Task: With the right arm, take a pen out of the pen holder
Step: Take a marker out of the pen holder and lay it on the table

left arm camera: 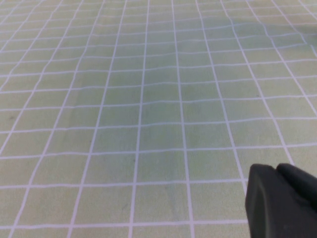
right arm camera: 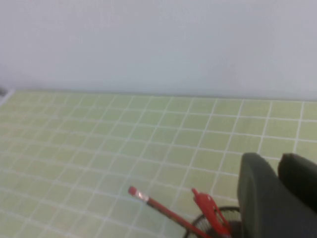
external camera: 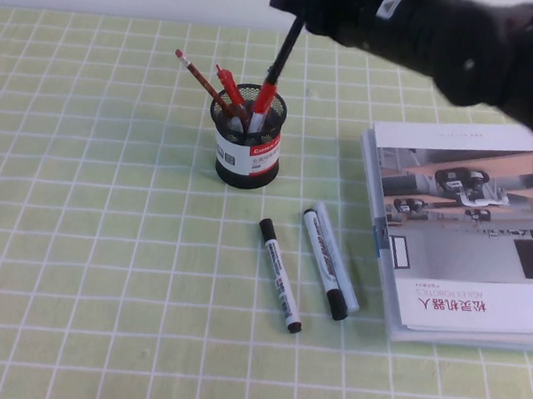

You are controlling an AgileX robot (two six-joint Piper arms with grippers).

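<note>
Nearest me, a thin marker (external camera: 277,273) and a fatter marker (external camera: 325,259) lie beside the book (external camera: 465,232). My left gripper (left arm camera: 280,203) hangs parked over bare mat (left arm camera: 148,99). Beyond, my right gripper (external camera: 295,2) is clamped on the pen (external camera: 281,57) high up, where it stands clear of the pen holder (external camera: 243,158); its tip sits inside.

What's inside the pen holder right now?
Inside: red pencil, red pen and red-and-white pen, the last pinched by the shut right gripper. Their lower ends are hidden by the pen holder mesh wall. Left gripper hovers over the mat.
</note>
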